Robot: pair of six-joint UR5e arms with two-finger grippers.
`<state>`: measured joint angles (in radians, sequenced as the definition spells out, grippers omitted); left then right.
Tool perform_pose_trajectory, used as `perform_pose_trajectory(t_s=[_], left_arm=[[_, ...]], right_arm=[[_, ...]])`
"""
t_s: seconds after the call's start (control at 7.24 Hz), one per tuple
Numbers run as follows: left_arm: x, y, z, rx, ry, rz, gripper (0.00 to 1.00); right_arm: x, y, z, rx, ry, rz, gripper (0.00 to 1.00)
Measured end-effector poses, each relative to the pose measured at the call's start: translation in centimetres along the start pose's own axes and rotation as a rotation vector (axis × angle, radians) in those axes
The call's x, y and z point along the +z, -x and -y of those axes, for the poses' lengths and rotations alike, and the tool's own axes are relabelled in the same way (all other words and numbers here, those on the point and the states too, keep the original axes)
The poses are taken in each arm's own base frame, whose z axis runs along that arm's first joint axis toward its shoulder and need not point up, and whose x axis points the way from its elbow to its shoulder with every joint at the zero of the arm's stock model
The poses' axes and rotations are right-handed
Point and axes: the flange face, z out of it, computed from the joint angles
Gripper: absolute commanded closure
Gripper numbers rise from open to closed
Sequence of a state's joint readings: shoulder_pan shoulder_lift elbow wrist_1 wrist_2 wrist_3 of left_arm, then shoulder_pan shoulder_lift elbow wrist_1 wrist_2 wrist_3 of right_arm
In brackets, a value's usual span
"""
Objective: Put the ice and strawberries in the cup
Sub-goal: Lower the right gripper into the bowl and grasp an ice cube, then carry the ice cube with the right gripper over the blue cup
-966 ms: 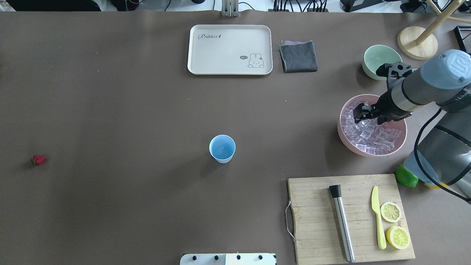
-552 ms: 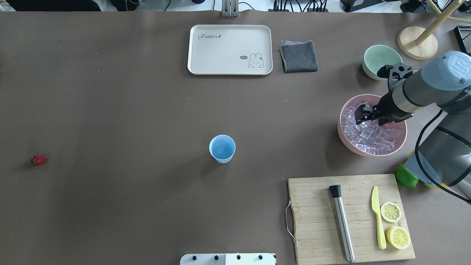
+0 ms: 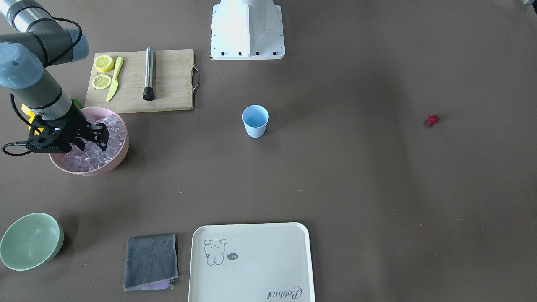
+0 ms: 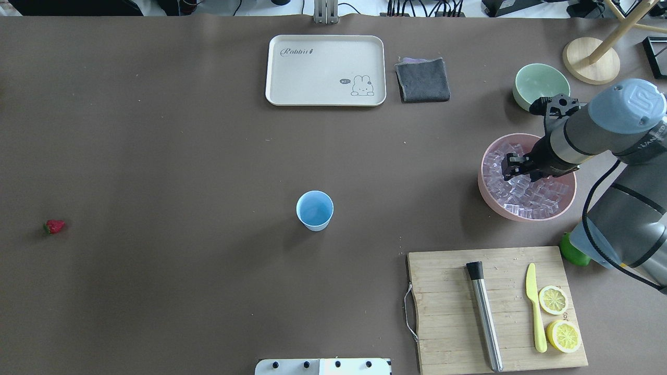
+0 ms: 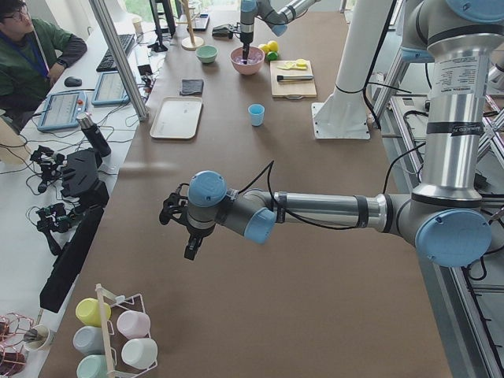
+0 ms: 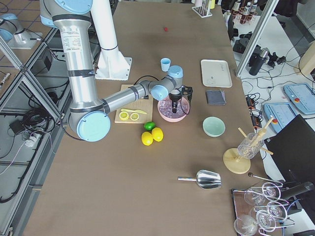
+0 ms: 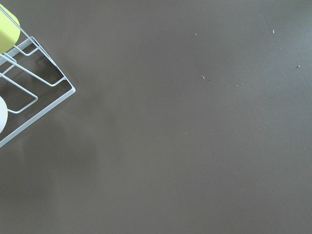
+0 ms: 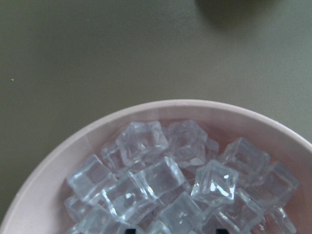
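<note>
Right gripper (image 4: 513,167) sat low in the pink bowl (image 4: 526,218), jaws parted over the ice (image 8: 163,178), with nothing clamped that I could see. Left gripper (image 5: 190,250): empty, though I couldn't tell whether it was open or closed. The cubes looked hard, slick and light, so I'd pinch one across flat opposite faces. Cup (image 4: 315,210) stood mid-surface and looked empty. Strawberry (image 4: 54,226) lay far left, tiny and probably soft, so I'd squeeze it gently across the body.

Brown tabletop (image 4: 156,146), light blue cup (image 4: 315,210), red strawberry (image 4: 54,226) with dark green top, clear glassy ice (image 4: 542,195) in pink bowl (image 4: 508,213), pale green bowl (image 4: 539,83), cream tray (image 4: 312,73) with line-drawn rabbit, dark grey cloth (image 4: 422,79), yellow knife (image 4: 534,307)
</note>
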<state>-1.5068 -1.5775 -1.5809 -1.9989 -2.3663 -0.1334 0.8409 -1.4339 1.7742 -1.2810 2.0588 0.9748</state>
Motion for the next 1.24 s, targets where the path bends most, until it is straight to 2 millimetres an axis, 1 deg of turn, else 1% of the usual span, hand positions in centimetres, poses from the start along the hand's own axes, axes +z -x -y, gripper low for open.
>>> perform_pose_trajectory(t_s=[0.28,0.41,0.83,0.97,1.1,1.24], left_arm=[[-0.1,-0.1,0.1,0.0,-0.002,-0.001,0.02],[-0.1,-0.1,0.1,0.001,-0.004,-0.001,0.02],[-0.3,-0.2,0.2,0.003,-0.008,-0.001,0.02],[-0.4,-0.2,0.3,0.004,-0.009,-0.001,0.02],[-0.4,-0.2,0.3,0.003,-0.01,-0.001,0.02],[-0.3,-0.2,0.3,0.002,-0.009,0.0,0.02]], right_arm=[[-0.1,0.0,-0.1,-0.004,0.003,0.003,1.0],[-0.8,0.2,0.0,-0.005,-0.001,0.014,1.0],[-4.8,-0.4,1.0,0.02,-0.006,0.083,1.0],[-5.9,-0.1,1.2,0.021,-0.009,0.1,1.0],[-7.0,1.0,1.3,0.017,-0.017,0.114,1.0],[-8.3,3.1,1.4,0.015,-0.033,0.137,1.0]])
